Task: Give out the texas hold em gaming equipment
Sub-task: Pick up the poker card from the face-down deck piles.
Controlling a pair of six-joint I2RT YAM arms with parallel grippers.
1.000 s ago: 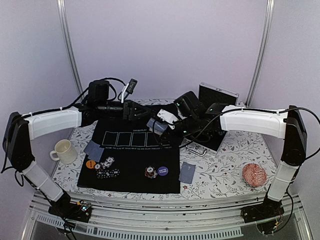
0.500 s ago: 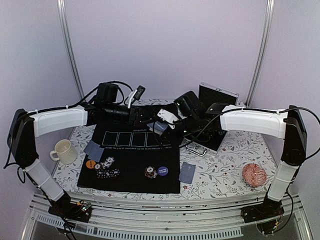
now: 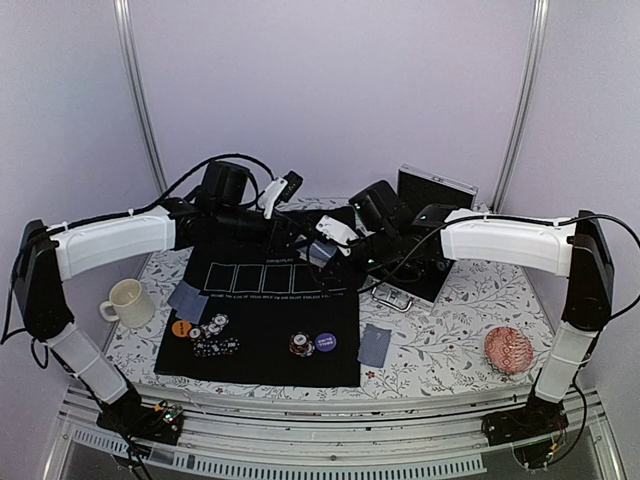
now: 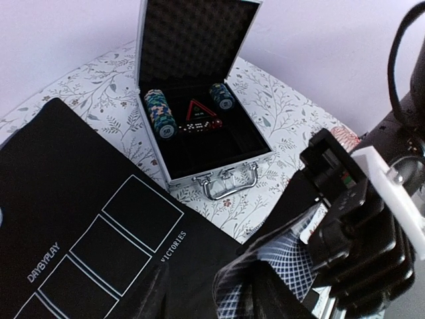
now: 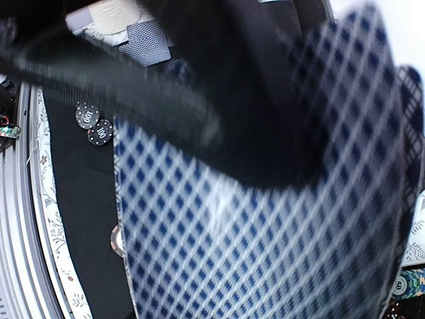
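Left arm has swung across toward frame centre since the earlier view, and the left gripper (image 3: 298, 241) now meets the right gripper (image 3: 322, 248) above the far edge of the mat.

Deck of cards (image 3: 317, 253): blue-grey lattice backs, held in mid-air just above centre of the overhead view. The right gripper's fingers are pressed onto it, and its wrist view is filled by one blurred card back. In the left wrist view a card edge sits between that gripper's dark fingers. Whether they pinch it yet – cannot tell.

Other equipment:
- face-down cards (image 3: 187, 298) at the mat's left edge
- second card pile (image 3: 374, 343) on the cloth, just right of the mat
- orange disc (image 3: 181, 328) and loose chips (image 3: 212, 325) at lower left
- small chip stack (image 3: 300, 344) beside the purple disc (image 3: 325, 342) at lower centre

Surface: a black felt mat (image 3: 260, 300) printed with a row of white boxes, laid on a floral tablecloth (image 3: 440, 340). Pale lilac walls enclose the table.

Surroundings: an open aluminium case (image 4: 154, 40) holds chip rolls (image 4: 159, 114) and dice. Cream mug (image 3: 127, 302) at left, red patterned disc (image 3: 508, 350) at right – both well apart from the mat.
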